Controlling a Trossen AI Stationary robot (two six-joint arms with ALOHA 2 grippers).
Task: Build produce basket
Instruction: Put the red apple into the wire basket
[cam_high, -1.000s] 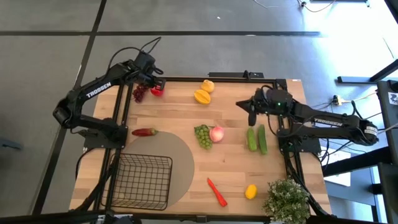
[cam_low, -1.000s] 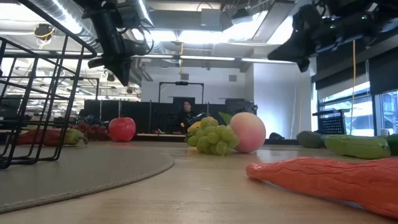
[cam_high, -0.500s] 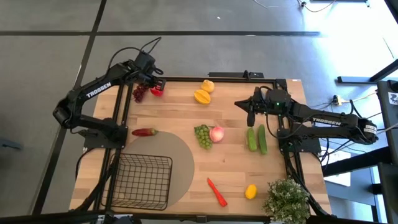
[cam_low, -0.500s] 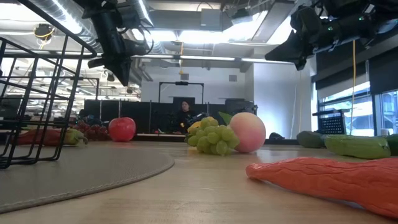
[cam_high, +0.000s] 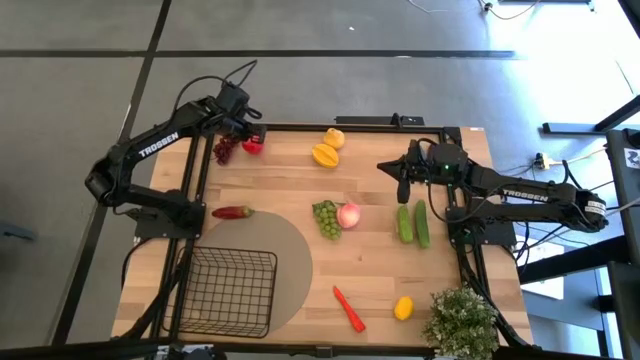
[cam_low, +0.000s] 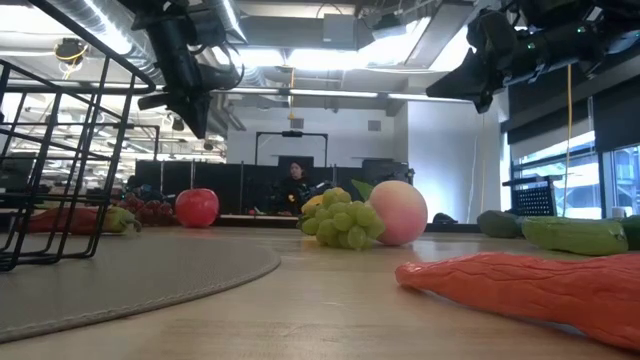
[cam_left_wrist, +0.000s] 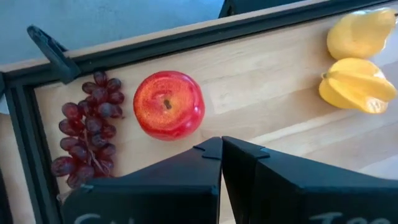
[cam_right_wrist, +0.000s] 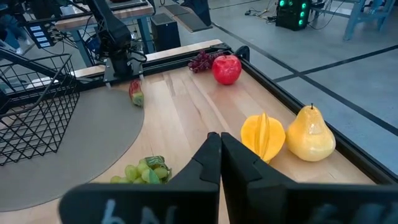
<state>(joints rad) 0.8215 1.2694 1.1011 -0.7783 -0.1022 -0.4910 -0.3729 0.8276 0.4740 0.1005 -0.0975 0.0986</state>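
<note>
**Black mesh unfilled, arms poised but barely moved**

Black wire is all that is seen of the basket (cam_high: 233, 291): it sits on the round tan mat (cam_high: 290, 262) at the table's near left corner, and nothing lies in it. The produce is spread across the wooden table (cam_high: 370, 220), all of it outside the basket. A red apple (cam_high: 252, 145) and purple grapes (cam_high: 224, 150) are found at the far left corner, touching or nearly so. Two yellow fruits (cam_high: 326, 148) lie along the far edge, green grapes (cam_high: 326, 219) and a peach (cam_high: 348, 215) are pressed together at the centre, and two cucumbers (cam_high: 413, 223) lie side by side to the right. A chili (cam_high: 232, 212) rests just beyond the mat, a carrot-like piece (cam_high: 349, 309) and a lemon (cam_high: 403, 308) near the front edge.

The left gripper (cam_left_wrist: 221, 146) is held above the apple, its fingers closed tip to tip and holding nothing. The right gripper (cam_right_wrist: 220, 142) is held aloft over the table's right half beyond the cucumbers, its fingers likewise pressed together and empty.

Against the views of a second ago, almost nothing is changed: the left arm is unmoved, and the right arm is shifted only slightly. No item has been displaced. The task is judged to be at its very start, with a first pick of the apple seemingly being prepared; the fingers would have to be parted first.
</note>
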